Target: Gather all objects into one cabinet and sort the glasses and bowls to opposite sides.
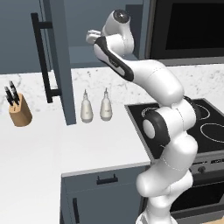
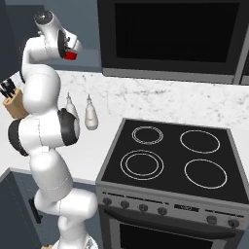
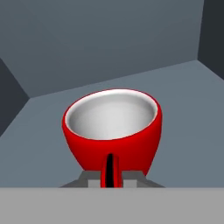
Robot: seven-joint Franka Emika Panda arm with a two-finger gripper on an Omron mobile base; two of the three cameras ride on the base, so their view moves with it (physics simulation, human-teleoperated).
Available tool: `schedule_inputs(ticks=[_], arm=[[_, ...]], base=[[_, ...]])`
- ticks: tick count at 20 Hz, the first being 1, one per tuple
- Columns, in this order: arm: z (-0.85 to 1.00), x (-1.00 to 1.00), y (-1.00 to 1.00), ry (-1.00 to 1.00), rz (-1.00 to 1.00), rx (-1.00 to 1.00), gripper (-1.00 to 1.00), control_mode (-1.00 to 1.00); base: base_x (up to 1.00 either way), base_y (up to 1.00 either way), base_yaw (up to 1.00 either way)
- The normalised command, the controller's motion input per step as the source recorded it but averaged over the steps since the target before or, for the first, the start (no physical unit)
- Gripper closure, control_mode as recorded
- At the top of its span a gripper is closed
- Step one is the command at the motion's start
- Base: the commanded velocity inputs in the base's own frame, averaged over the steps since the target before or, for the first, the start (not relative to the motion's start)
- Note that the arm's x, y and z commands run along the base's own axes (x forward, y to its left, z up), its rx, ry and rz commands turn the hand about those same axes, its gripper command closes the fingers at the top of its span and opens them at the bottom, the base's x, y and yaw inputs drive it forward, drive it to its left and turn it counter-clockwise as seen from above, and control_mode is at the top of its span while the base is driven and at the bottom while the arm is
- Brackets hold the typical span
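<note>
A glossy red cup with a pale inside stands upright on the blue-grey shelf of the cabinet. Its handle points straight at the camera in the hand view. My gripper is shut on that handle, the two jaws pressed against it from either side. In the right base view a bit of the red cup peeks out beside my hand, high up at the left. In the left base view my hand reaches into the open cabinet and hides the cup.
The cabinet's open door with a long black handle hangs left of my arm. Below on the counter are two white bottles and a knife block. A stove and a microwave lie to the right.
</note>
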Motion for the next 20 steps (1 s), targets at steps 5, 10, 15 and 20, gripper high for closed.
schedule_inputs(ticks=[5, 10, 15, 20], arm=[[0.00, -0.72, -0.03, -0.03, 0.02, 0.00, 1.00, -1.00], [0.00, -0.93, -0.36, -0.07, 0.00, 0.00, 1.00, -1.00], [0.04, -0.71, -0.24, -0.08, 0.04, 0.00, 1.00, -1.00], [0.16, -0.45, -0.08, -0.04, 0.05, -0.01, 1.00, -1.00]], base=[[0.00, 0.00, 0.00], [0.00, 0.00, 0.00], [0.00, 0.00, 0.00], [0.00, 0.00, 0.00]])
